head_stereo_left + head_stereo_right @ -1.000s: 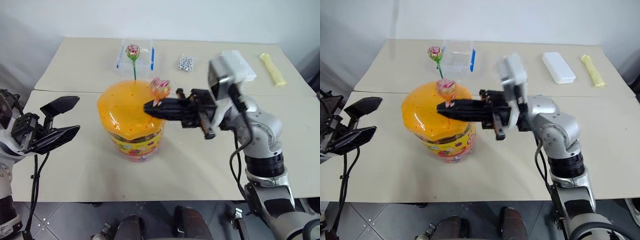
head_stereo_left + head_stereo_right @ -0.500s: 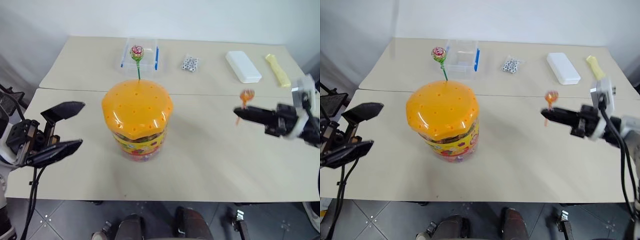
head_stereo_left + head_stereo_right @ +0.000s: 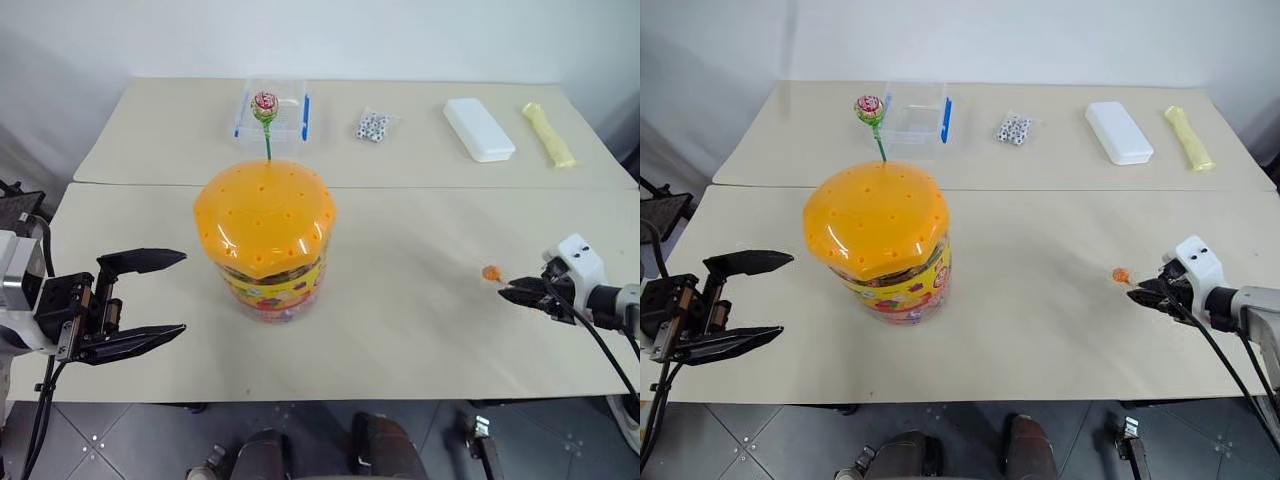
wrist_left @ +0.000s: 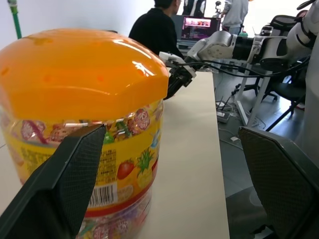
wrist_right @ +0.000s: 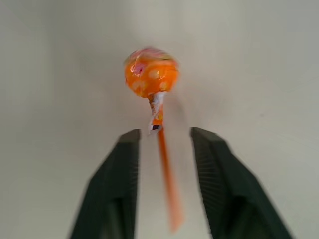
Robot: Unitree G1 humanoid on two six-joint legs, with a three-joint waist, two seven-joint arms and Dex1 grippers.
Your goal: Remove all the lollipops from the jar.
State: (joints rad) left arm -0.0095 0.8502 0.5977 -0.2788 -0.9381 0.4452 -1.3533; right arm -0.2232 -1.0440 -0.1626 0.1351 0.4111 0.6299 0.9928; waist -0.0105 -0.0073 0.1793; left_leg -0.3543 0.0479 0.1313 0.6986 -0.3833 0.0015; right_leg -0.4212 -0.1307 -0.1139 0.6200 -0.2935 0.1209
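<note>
Orange-lidded jar [image 3: 264,236] stands mid-surface [image 3: 420,330], one green-stick lollipop [image 3: 265,106] upright in its lid. Right pincer [image 5: 163,149], fingers parted, w/ an orange-stick lollipop [image 5: 152,72] loose between them, low over the surface's right side. Left pincer [image 3: 150,295] gapes wide, empty, left of jar.

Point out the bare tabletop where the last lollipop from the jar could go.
Bare: the stretch between the jar and the orange lollipop, and the strip left of the jar. Crowded: the far table, with clear box, dice bag, white case.
</note>
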